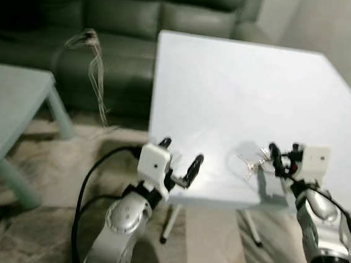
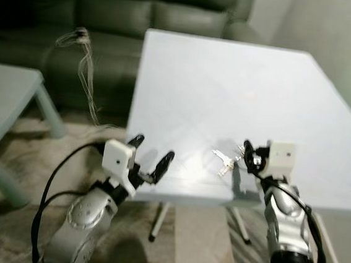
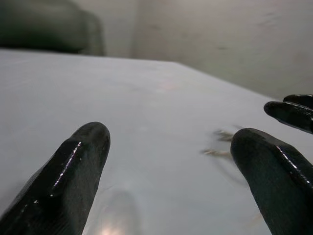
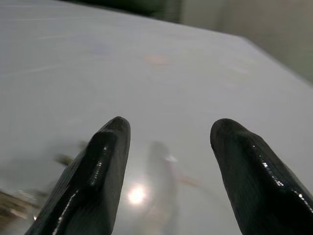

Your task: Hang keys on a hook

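A small bunch of silvery keys [image 1: 250, 161] lies on the white table [image 1: 242, 88], close to its front edge. My right gripper [image 1: 283, 154] hovers just to the right of the keys, low over the table, open with nothing between its fingers [image 4: 102, 166]. My left gripper [image 1: 180, 159] is open at the table's front left edge, well left of the keys. In the left wrist view the keys [image 3: 219, 145] are a blur beyond the open fingers [image 3: 73, 171], with the right gripper's fingertips [image 3: 292, 110] past them.
A dark green sofa [image 1: 118, 20] stands behind the table, with thin cords [image 1: 95, 61] draped over its seat. A low pale side table [image 1: 9, 109] is at the left. Patterned floor shows below the table's front edge.
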You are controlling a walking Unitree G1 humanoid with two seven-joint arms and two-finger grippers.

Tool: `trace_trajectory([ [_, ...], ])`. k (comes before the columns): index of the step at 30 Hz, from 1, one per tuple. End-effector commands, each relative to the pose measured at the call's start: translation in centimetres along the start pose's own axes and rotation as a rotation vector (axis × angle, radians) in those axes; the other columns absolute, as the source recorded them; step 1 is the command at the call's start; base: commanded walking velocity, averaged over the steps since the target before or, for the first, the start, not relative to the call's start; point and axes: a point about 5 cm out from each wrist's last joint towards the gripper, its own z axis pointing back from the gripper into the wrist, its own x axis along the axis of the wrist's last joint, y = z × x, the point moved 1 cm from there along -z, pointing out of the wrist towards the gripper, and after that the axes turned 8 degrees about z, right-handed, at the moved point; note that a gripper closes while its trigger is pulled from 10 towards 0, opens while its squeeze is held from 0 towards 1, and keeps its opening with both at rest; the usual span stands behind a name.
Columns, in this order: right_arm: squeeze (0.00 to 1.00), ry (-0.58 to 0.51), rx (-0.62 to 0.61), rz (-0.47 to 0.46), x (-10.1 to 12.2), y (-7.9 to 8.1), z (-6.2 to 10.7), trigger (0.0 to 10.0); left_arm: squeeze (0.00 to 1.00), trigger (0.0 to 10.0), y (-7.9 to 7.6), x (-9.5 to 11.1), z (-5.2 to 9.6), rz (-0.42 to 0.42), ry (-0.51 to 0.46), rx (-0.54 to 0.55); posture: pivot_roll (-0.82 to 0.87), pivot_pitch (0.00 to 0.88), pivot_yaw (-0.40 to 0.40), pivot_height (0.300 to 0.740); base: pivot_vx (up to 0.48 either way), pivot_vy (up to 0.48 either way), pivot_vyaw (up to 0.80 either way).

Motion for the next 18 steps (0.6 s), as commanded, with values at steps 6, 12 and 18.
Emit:
trace_trajectory([
  [6,0.0,-0.05,0.03,-0.023,0.6,0.0,0.3,10.0,0.0,10.0,-0.8,0.1,-0.2,0.015,-0.007,-0.002,-0.01,0.07,-0.11,0.721,0.0,0.0,-0.1],
  [12,0.0,-0.072,0.148,-0.044,0.8,1.2,0.7,10.0,0.0,10.0,-0.7,0.3,-0.4,0.019,-0.017,0.012,-0.01,0.07,-0.11,0.721,0.0,0.0,0.0],
  [18,0.0,-0.083,0.248,-0.031,0.9,2.4,1.0,10.0,0.0,10.0,-0.5,0.3,-0.4,0.021,-0.013,0.026,-0.01,0.07,-0.11,0.721,0.0,0.0,0.0],
])
